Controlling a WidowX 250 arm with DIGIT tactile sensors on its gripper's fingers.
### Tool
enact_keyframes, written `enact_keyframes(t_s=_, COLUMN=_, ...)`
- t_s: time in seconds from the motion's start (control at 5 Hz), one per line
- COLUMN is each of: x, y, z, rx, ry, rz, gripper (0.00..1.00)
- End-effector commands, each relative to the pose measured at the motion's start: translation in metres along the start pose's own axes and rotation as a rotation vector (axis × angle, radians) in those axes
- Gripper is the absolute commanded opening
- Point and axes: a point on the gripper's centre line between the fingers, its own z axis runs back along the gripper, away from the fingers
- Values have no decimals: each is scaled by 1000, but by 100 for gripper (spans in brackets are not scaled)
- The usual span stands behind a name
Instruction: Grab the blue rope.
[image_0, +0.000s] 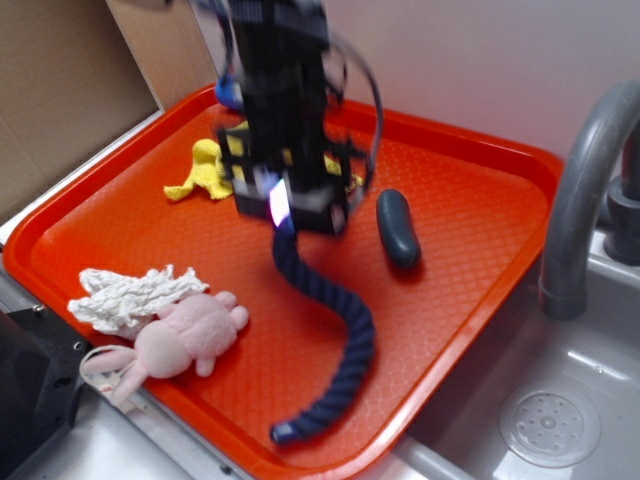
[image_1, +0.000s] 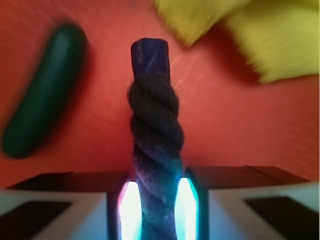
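Observation:
The blue rope (image_0: 345, 350) is a thick navy twisted cord curving across the orange tray (image_0: 470, 200). Its lower capped end rests near the tray's front rim, and its upper end rises into my gripper (image_0: 283, 215). In the wrist view the rope (image_1: 155, 130) runs straight up between my two lit fingers, with its capped tip poking out beyond them. My gripper (image_1: 156, 205) is shut on the rope, both pads pressed against its sides. The image is motion-blurred.
A dark grey-blue capsule (image_0: 398, 228) lies just right of the gripper. A yellow cloth (image_0: 205, 170) sits behind left. A pink plush bunny (image_0: 190, 335) and white cloth (image_0: 130, 295) lie front left. A grey faucet (image_0: 585, 190) and sink (image_0: 550, 420) are on the right.

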Motion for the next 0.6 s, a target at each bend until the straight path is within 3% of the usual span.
enact_keyframes(t_s=0.0, x=-2, y=21, z=115, rx=-62, ry=-70, rz=-55, gripper=0)
enact_keyframes(t_s=0.2, x=-4, y=27, z=150, rx=-122, ry=-83, rz=-168, gripper=0)
enact_keyframes(t_s=0.4, x=-9, y=31, z=164, rx=-166, ry=-150, rz=-224, gripper=0)
